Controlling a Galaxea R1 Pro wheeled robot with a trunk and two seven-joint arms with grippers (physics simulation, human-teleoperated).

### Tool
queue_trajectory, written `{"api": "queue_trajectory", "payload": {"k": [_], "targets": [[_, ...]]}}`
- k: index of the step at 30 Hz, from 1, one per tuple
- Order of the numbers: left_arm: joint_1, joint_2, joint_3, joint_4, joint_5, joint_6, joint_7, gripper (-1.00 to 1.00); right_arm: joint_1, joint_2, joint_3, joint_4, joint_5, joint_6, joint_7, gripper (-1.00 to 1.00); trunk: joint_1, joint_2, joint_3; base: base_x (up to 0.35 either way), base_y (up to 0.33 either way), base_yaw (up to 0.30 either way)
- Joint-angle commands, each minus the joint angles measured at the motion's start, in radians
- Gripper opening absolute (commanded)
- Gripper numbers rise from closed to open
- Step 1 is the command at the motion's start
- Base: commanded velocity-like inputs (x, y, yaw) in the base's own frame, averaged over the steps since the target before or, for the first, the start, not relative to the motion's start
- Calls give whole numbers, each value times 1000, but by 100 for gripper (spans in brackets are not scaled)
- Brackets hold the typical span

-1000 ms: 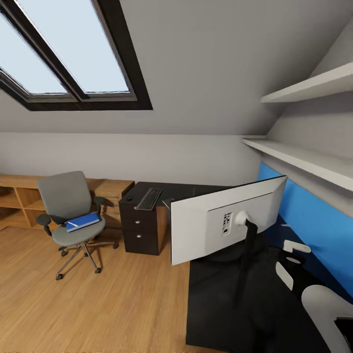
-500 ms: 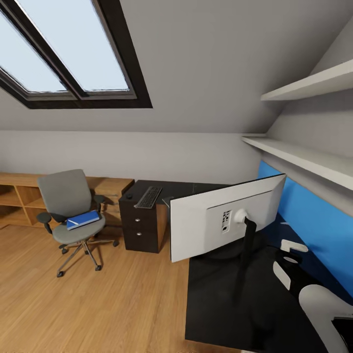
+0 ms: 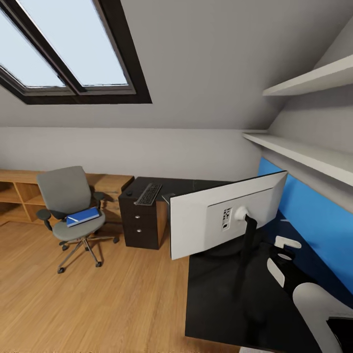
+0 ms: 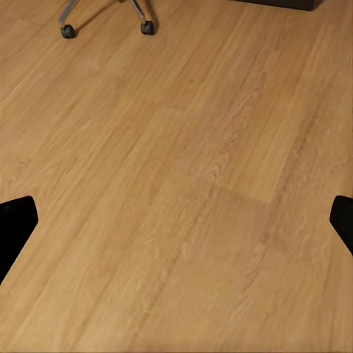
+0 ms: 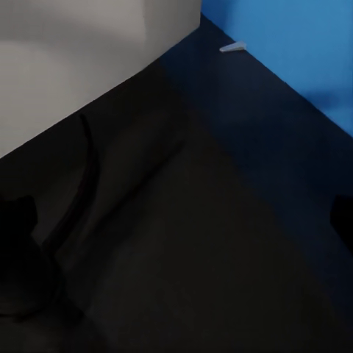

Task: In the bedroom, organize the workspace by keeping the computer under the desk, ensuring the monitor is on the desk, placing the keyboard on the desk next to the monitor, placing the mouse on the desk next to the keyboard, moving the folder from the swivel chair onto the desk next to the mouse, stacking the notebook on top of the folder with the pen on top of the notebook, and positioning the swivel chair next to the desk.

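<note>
Two items placed: wide white-backed monitor [image 3: 228, 215] and slim dark-keyed keyboard [image 3: 148, 193] on long black desk [image 3: 215, 299]. Bright blue folder [image 3: 82, 216] on grey swivel chair [image 3: 68, 206], frame left. Both claws spread wide, empty.

We see a long black L-shaped desk [image 3: 215, 294] carrying a wide white-backed monitor [image 3: 223, 215] on its near wing and a slim dark-keyed keyboard [image 3: 148, 193] with a small black mouse [image 3: 129, 192] beside it on the far wing. On the wooden plank floor [image 3: 98, 304] stands a grey padded swivel chair [image 3: 68, 206], a flat blue folder [image 3: 82, 216] lying on its seat.
</note>
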Motion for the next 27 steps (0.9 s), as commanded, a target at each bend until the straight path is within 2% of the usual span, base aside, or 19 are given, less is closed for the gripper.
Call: {"api": "queue_trajectory", "payload": {"k": [1,16,23,27], "targets": [[-1,1,-9,-1,6,-3,7,100,-1,0,1,0,-7,-2,-2,100,0,-1,-3,0,0,0],[-1,1,-8,-1,6,-4,7,100,-1,-2,1,0,-7,-4,-1,100,0,-1,-26,0,0,0],[-1,1,-8,-1,6,-4,7,100,1,-6,3,7,-4,-62,0,100,0,-1,-28,-5,0,0],[-1,1,-9,-1,6,-3,6,100,2,-6,4,12,-2,-102,1,100,0,-1,-28,-239,0,0]]}}
